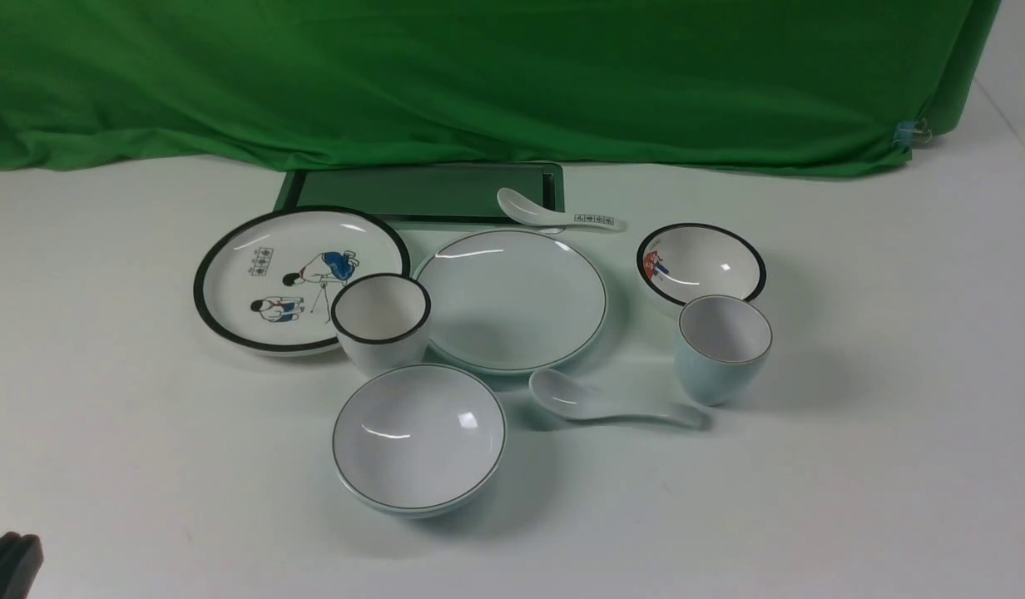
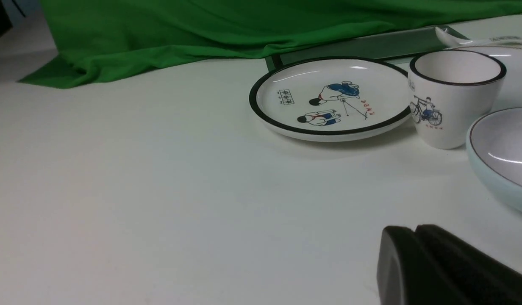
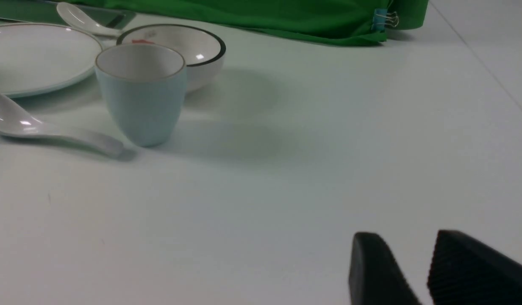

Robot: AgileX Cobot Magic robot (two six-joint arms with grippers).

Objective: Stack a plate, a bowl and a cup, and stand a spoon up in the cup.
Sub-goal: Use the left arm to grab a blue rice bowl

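My right end effector (image 3: 407, 241) hovered, fingers (image 3: 464, 264) slightly apart, well apart from the cup (image 3: 140, 97); spoon (image 3: 45, 129) handle just beside it.

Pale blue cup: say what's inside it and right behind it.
Inside the pale blue cup only bare white wall shows; its near wall hides the bottom. Behind it sits the black-rimmed bowl.

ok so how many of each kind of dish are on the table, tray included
plates: 2, the plain plate and the cartoon plate
bowls: 2, the pale blue bowl and the black-rimmed bowl
cups: 2, the pale blue cup and the black-rimmed cup
spoons: 2, the plain spoon and the printed spoon
trays: 1, the dark tray
total: 9
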